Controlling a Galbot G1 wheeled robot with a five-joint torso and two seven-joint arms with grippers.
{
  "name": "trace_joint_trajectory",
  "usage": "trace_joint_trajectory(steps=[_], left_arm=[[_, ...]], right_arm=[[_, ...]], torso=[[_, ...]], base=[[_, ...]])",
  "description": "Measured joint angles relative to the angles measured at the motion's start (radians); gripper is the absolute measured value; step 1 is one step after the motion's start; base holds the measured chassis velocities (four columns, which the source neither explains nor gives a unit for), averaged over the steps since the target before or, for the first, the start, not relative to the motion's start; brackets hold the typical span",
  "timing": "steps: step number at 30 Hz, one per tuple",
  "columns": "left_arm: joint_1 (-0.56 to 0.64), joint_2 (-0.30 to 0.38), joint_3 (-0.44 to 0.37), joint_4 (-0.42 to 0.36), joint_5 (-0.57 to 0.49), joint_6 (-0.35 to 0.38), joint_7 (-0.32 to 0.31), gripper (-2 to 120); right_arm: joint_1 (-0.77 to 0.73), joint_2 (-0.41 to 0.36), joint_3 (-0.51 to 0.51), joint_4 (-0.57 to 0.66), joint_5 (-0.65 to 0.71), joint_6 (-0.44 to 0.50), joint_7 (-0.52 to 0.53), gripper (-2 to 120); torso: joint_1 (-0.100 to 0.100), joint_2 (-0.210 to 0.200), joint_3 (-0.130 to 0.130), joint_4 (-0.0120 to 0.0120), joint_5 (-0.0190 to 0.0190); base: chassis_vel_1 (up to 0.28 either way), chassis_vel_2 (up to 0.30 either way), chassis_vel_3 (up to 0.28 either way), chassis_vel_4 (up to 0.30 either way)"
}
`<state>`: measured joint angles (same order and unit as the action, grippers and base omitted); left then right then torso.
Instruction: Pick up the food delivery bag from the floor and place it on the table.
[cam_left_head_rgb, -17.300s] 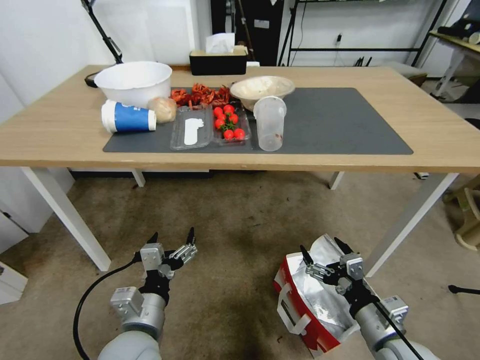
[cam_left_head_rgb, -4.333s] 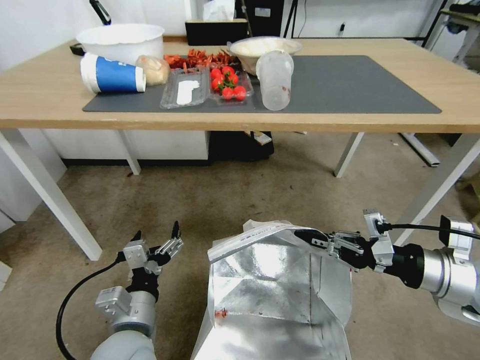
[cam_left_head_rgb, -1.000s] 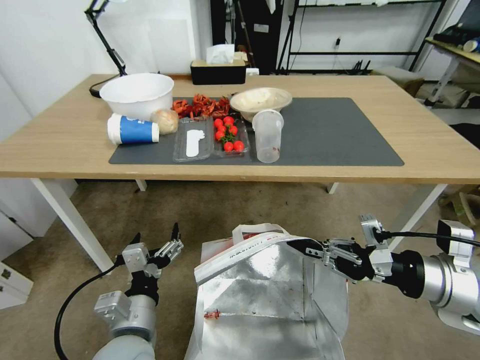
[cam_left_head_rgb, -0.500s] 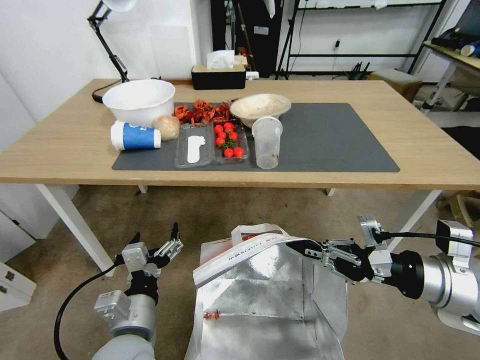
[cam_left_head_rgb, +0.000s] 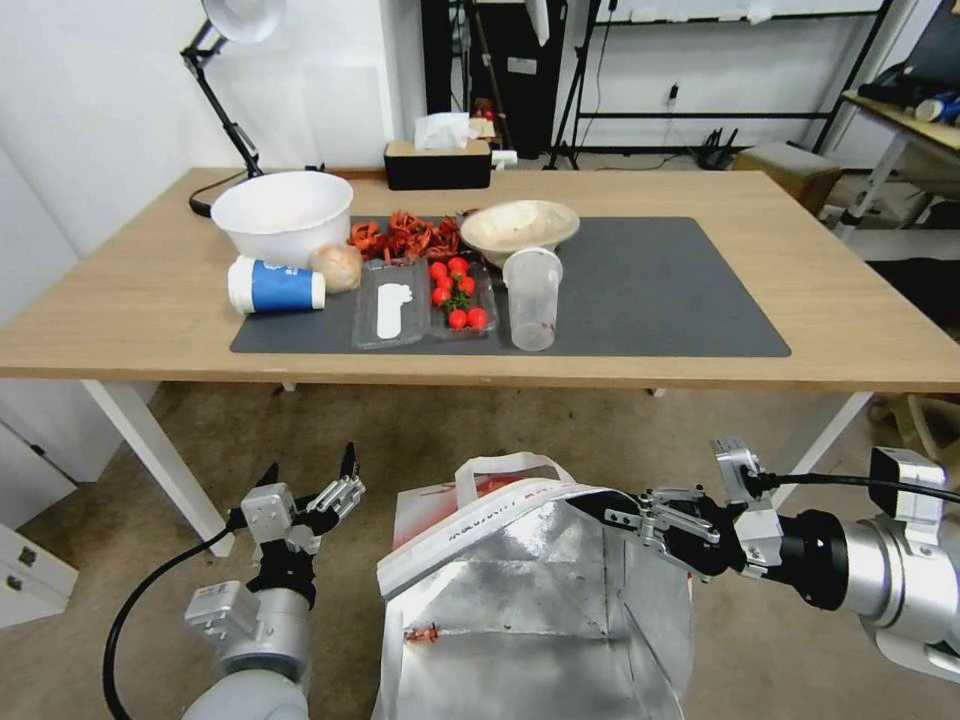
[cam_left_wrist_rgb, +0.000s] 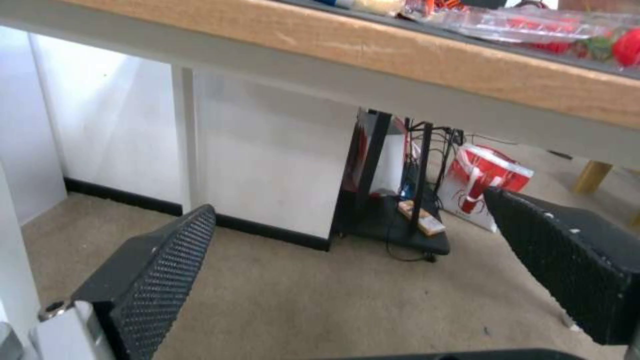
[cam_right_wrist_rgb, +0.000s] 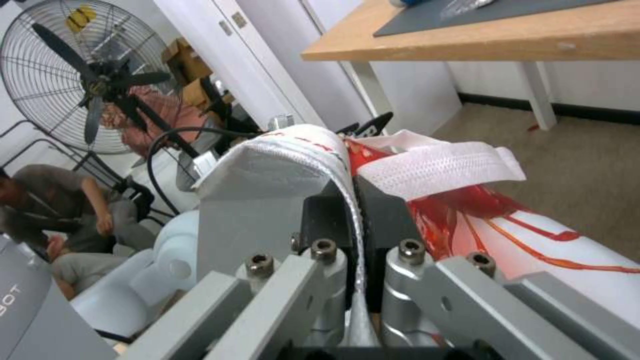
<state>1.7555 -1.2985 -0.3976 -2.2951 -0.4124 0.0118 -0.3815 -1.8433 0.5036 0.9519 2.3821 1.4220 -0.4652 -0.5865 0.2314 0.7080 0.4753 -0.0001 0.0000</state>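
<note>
Silver foil is catching the light on the large boxy red-and-white food delivery bag (cam_left_head_rgb: 530, 610), which is hanging low in front of me, between my two arms and short of the table's near edge. My right gripper (cam_left_head_rgb: 625, 515) is reaching in from the right with its jaws pressed together on the bag's white upper rim; in the right wrist view the woven rim band is pinched tight between the two dark pads (cam_right_wrist_rgb: 323, 215), with a white strap handle and the red side of the bag (cam_right_wrist_rgb: 507, 215) spilling out beyond them. One strap handle is arching up at the bag's far edge. I cannot tell whether the bag's base is touching the beige carpet.

My left gripper (cam_left_head_rgb: 310, 480) is idling low on my left, beside the bag and apart from it, fingers spread wide; in the left wrist view its two black ribbed fingers (cam_left_wrist_rgb: 150, 280) are standing well apart with carpet between them.

The long light-wood table with white metal legs (cam_left_head_rgb: 130, 310) is standing ahead of me. On its dark grey mat (cam_left_head_rgb: 660, 290) are lying a white bowl (cam_left_head_rgb: 283, 213), a blue-and-white paper cup on its side (cam_left_head_rgb: 275, 286), a clear tray of red cherry tomatoes (cam_left_head_rgb: 455, 292) and an upright clear plastic cup (cam_left_head_rgb: 532, 298). The right half of the mat is bare.
</note>
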Motion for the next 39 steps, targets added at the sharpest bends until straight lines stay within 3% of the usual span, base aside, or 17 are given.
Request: trace_joint_trajectory(steps=[39], left_arm=[[0.015,-0.009,-0.001,-0.015,0.013,-0.006,-0.002,100]], right_arm=[[-0.005,0.000,0.004,-0.004,-0.012,0.002,-0.016,0]], torso=[[0.072,0.174,0.102,0.0000,0.0000]], base=[[0.000,0.000,0.000,0.000]])
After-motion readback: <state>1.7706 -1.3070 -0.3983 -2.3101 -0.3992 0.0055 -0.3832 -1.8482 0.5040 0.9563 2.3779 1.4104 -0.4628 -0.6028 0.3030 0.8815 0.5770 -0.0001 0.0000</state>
